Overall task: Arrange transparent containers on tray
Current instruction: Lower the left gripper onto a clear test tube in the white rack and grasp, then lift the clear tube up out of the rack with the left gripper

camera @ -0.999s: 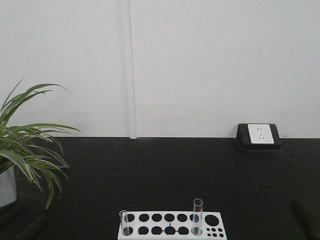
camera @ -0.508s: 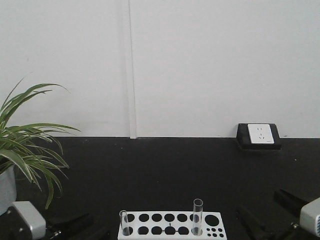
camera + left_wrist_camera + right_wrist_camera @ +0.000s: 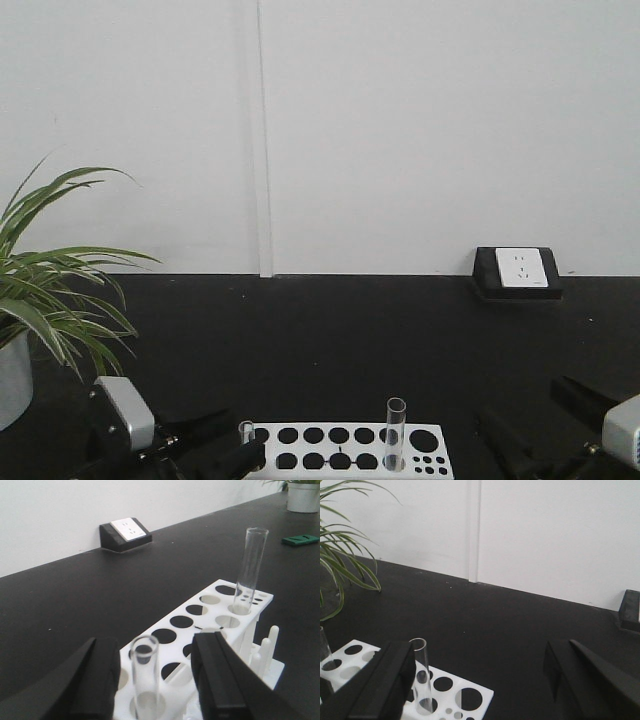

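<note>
Two clear test tubes stand upright in a white rack (image 3: 345, 450) with round holes. The left tube (image 3: 145, 685) stands between the black fingers of my left gripper (image 3: 150, 645), which is open with a gap on each side of the glass. In the front view this gripper (image 3: 225, 450) is at the rack's left end beside that tube (image 3: 246, 431). The right tube (image 3: 396, 430) rises near the rack's right end. My right gripper (image 3: 477, 652) is open wide, and the right tube (image 3: 422, 675) stands beyond its fingers, to the left. The rack is the tray.
A potted plant (image 3: 50, 290) stands at the far left of the black table. A black socket box (image 3: 517, 272) sits against the white wall at the back right. A small green object (image 3: 300, 539) lies near the plant pot (image 3: 303, 495).
Both arms came into view from the bottom edge. The left gripper moved forward until its open fingers flank the left tube. The right gripper moved little over the last half second.
</note>
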Motion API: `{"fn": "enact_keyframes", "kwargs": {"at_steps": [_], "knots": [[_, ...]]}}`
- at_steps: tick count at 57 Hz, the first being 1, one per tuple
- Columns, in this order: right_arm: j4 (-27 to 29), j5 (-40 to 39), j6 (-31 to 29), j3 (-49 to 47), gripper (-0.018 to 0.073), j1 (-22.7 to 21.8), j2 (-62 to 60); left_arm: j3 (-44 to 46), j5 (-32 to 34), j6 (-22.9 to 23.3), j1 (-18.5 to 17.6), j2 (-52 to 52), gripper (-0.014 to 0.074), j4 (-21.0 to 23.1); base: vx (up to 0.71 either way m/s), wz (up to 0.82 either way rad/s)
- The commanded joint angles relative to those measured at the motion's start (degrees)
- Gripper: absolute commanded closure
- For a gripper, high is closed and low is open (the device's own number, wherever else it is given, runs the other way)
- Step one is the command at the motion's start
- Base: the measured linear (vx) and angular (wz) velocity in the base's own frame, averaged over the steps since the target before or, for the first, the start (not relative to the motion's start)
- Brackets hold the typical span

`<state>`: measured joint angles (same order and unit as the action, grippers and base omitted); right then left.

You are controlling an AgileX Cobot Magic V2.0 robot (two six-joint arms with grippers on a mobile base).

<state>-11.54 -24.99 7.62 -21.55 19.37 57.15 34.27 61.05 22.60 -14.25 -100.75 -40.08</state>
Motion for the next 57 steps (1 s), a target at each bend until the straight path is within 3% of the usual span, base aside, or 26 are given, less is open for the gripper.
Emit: {"fn": "enact_keyframes", "kwargs": {"at_steps": [1,10,15,29,42,47,57], "knots": [[0.97,-5.68,-0.62,-1.79,-0.0018,0.03,-0.55,3.39,2.85,-0.36,-1.24,0.47,0.0153,1.52,0.0,0.0],[0.97,-5.68,-0.81,-1.84,-0.0018,0.03,-0.55,6.32,1.37,-0.3,-2.24,-2.19,0.0157,1.67,0.0,0.0],[0.97,-5.68,-0.81,-1.84,-0.0018,0.03,-0.55,6.78,1.23,0.3,-2.29,-2.95,0.0208,2.04,0.0,0.0],[0.97,-6.76,-0.81,-1.84,-0.0018,0.03,-0.55,6.71,0.41,1.72,-2.29,-3.43,0.0606,5.75,0.0,0.0],[0.97,-6.76,-0.81,-1.84,-0.0018,0.03,-0.55,6.71,3.97,3.71,-2.29,-1.97,0.0601,5.75,0.0,0.0],[0.97,-6.76,-0.81,-1.84,-0.0018,0.03,-0.55,6.71,3.25,6.36,-2.29,0.96,0.06,5.75,0.0,0.0],[0.97,-6.7,-0.81,-1.84,-0.0018,0.03,-0.55,7.33,0.26,6.15,-2.29,10.27,0.0596,5.64,0.0,0.0]]}}
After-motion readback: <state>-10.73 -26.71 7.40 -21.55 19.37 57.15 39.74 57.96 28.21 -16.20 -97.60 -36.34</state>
